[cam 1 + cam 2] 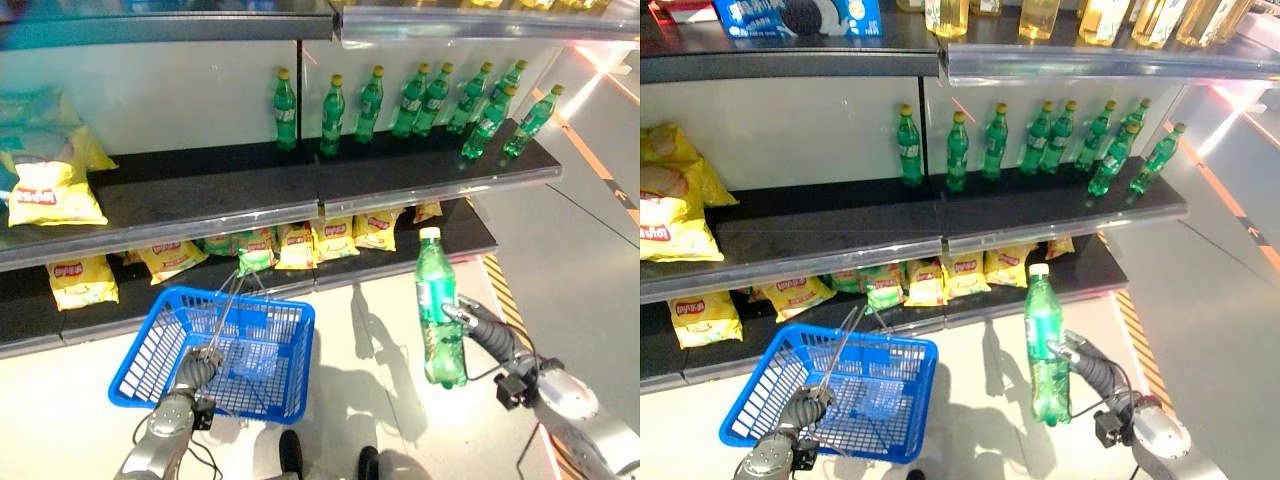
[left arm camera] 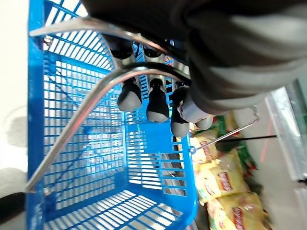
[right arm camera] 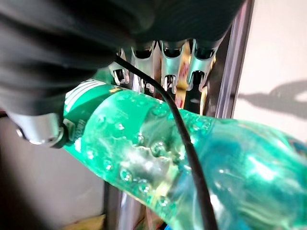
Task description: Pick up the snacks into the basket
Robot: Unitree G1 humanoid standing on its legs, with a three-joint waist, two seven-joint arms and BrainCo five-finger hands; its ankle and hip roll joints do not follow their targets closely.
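I see the yellow snack bags lying in a row on the lowest shelf, with more of them at the left end of that shelf and a larger yellow bag on the middle shelf above; none of them is in the basket. The blue basket hangs in front of the lowest shelf, a little to the left of centre, and I can see nothing inside it but its own mesh floor. My left hand has its fingers curled round the basket's metal handle, and the handle wires rise from the basket's rim to the hand.

My right hand is well to the right of the basket and apart from it, closed round a green bottle with a yellow cap. The bottle stands upright in the air in front of the right end of the lowest shelf; the right wrist view shows the fingers wrapped about its body.

On the right half of the middle shelf stands a row of green bottles with yellow caps. The top shelf carries pale yellow bottles and a blue packet.
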